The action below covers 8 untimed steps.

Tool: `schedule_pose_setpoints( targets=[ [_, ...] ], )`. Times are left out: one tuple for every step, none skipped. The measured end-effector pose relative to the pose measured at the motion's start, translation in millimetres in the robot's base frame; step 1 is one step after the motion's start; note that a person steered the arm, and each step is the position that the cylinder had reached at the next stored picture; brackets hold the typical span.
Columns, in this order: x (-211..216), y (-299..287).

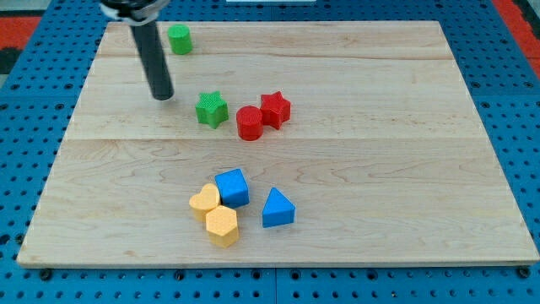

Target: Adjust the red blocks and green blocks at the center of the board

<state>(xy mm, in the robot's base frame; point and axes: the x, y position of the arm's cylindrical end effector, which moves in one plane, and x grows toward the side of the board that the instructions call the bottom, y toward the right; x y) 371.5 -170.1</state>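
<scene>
Here, our rod ends in my tip (162,96), which rests on the wooden board (380,127) toward its top-left corner; we carry no pincer, so there is nothing to open or close. The tip sits just to the view's left of the green star block (212,110), apart from it. To that star's right lie the red cylinder block (249,123) and the red star block (275,110), touching each other, all three above the board's middle. A green cylinder block (179,39) stands by the top edge, near the rod. Toward the bottom edge cluster a blue cube (232,187), a blue wedge (278,209), a yellow heart block (204,202) and a yellow hexagonal block (223,225).
</scene>
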Motion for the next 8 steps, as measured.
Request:
schedule_pose_setpoints(
  targets=[
    [23.7,56.0],
    [24.0,108.5],
    [-9.0,39.2],
    [-61.9,-23.9],
    [-87.0,-82.9],
    [-143.2,-60.5],
    [-150.2,24.8],
    [-105.3,77.0]
  ],
)
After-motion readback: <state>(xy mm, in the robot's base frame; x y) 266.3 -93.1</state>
